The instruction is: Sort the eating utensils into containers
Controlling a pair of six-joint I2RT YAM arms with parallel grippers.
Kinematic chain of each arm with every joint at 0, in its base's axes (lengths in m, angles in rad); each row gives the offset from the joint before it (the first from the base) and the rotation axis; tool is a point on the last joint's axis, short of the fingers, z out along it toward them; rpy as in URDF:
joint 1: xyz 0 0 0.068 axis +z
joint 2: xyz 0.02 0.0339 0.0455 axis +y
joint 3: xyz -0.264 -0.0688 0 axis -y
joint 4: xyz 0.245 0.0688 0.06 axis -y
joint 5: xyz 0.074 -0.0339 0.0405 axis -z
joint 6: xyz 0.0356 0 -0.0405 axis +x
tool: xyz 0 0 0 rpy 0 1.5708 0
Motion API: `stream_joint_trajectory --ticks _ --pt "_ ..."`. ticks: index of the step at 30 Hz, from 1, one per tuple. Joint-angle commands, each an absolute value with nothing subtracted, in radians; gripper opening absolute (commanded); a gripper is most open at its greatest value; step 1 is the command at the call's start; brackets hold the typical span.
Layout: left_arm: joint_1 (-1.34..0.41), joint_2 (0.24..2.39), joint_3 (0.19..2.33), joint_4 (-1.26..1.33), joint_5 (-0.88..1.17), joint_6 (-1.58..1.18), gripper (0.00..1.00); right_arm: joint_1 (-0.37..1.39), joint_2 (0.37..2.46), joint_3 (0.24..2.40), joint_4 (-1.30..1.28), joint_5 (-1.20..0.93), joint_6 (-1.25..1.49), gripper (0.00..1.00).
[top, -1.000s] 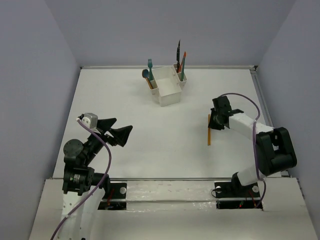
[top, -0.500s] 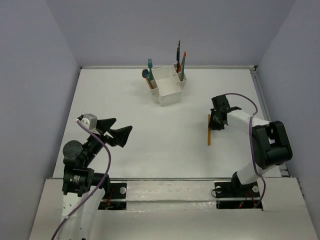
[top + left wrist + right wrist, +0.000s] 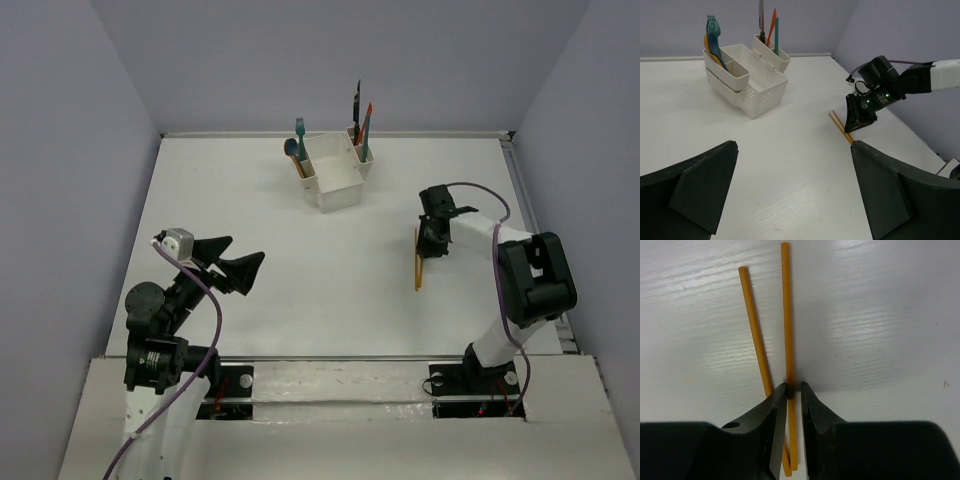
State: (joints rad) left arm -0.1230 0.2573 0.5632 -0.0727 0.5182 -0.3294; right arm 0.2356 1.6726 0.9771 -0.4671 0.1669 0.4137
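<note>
Straddling one of two slim orange sticks (image 3: pixel 785 315) lying on the table (image 3: pixel 300 260), the right gripper (image 3: pixel 794 387) has its jaws nearly together; a firm pinch cannot be confirmed. The second stick (image 3: pixel 752 315) passes beneath one finger. The left gripper (image 3: pixel 794 145) is spread wide and empty. The white caddy (image 3: pixel 338 198), with utensils (image 3: pixel 360 125) upright in its side slots, stands well apart.

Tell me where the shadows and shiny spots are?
Right wrist view: the orange stick in the right claw throws a grey shadow on the table, and the table gleams near the top. Left wrist view: the fingers of the left claw are dark shapes. Top view: soft, even light.
</note>
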Motion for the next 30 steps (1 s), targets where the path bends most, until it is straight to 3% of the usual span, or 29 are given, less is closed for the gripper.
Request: stream_joint_trajectory --ticks 1,9,14,21,25,30 --pt "-0.126 0.25 0.555 -0.018 0.537 -0.324 0.99 0.23 1.719 1.045 -0.501 0.238 0.384 0.24" --pt "-0.135 0.252 0.557 -0.018 0.538 -0.324 0.99 0.23 1.787 1.071 -0.495 0.229 0.387 0.22" --pt "-0.135 0.25 0.557 -0.021 0.537 -0.324 0.99 0.23 1.776 1.072 -0.494 0.248 0.376 0.0" --pt "-0.135 0.253 0.557 -0.02 0.538 -0.327 0.99 0.23 1.576 1.072 -0.424 0.347 0.407 0.0" --pt "-0.135 0.267 0.555 -0.017 0.543 -0.328 0.99 0.23 1.389 1.062 -0.286 0.284 0.387 0.0" --pt "-0.135 0.294 0.554 -0.015 0.548 -0.331 0.99 0.23 1.341 1.083 -0.041 0.193 0.422 0.0"
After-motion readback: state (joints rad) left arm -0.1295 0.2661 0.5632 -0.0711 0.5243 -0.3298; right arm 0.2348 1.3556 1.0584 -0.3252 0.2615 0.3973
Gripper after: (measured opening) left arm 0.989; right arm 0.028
